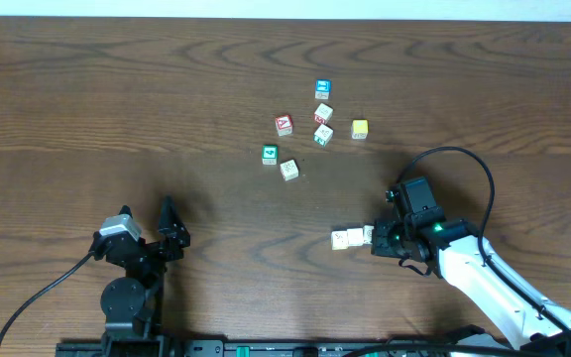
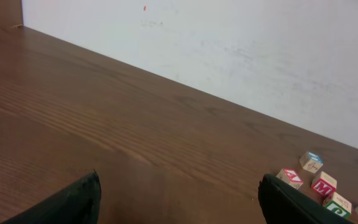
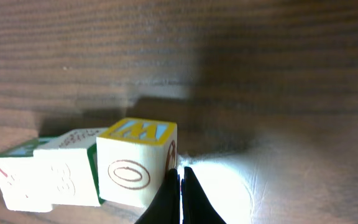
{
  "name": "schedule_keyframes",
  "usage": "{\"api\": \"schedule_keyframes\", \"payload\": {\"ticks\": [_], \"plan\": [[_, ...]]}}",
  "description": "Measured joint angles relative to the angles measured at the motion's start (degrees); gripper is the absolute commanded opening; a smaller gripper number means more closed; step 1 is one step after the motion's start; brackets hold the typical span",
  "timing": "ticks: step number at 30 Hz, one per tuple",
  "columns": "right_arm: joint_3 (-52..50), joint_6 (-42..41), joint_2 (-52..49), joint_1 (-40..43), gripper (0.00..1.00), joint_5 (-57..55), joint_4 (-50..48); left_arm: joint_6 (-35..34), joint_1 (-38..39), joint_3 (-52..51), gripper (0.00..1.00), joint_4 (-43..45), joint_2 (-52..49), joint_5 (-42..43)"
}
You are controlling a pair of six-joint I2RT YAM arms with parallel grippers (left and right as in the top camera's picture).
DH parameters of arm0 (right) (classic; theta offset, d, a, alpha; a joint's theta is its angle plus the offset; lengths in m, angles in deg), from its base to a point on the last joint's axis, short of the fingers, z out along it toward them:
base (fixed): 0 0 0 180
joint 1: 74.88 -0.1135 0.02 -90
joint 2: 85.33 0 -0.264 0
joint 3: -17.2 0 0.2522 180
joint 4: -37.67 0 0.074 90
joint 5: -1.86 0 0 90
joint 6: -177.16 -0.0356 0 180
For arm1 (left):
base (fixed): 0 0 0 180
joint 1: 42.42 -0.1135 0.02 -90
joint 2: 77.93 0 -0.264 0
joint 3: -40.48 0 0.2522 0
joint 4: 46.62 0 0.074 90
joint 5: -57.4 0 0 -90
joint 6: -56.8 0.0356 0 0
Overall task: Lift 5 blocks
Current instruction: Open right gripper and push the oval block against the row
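Dark wood table [image 1: 117,99] — three cream blocks [image 1: 345,238] touching, one yellow-topped; right gripper [image 3: 180,180] pinched shut just beside it, left gripper [image 2: 179,186] wide.

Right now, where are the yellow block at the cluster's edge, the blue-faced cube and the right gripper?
yellow block [image 1: 360,129]: overhead view, on its top face.
blue-faced cube [image 1: 322,90]: overhead view, on its top face.
right gripper [image 3: 181,183]: right wrist view, between its shut fingertips.

surface: dark brown wood-grain table [image 1: 117,99] | backdrop: plain white wall [image 2: 260,56] — faint scuffs | light: even, soft
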Motion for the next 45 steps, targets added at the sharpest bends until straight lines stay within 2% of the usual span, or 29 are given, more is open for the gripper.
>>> {"api": "schedule_keyframes", "payload": {"ticks": [8, 14, 28, 38, 45], "plan": [[0.0, 0.2, 0.0, 0.0, 0.09, -3.2, -3.0, 0.0, 0.0, 0.0, 0.81, 0.0, 0.0, 0.0], [0.0, 1.6, 0.0, 0.0, 0.08, -4.1, -5.4, 0.0, 0.0, 0.0, 0.81, 0.0, 0.0, 0.0], [0.0, 6.3, 0.0, 0.0, 0.01, 1.8, -5.6, 0.0, 0.0, 0.0, 0.81, 0.0, 0.0, 0.0], [0.0, 6.3, 0.0, 0.0, 0.01, 2.4, -4.1, 0.0, 0.0, 0.0, 0.81, 0.0, 0.0, 0.0], [0.0, 6.3, 0.0, 0.0, 0.06, -1.0, -8.3, 0.0, 0.0, 0.0, 0.81, 0.0, 0.0, 0.0]]}}
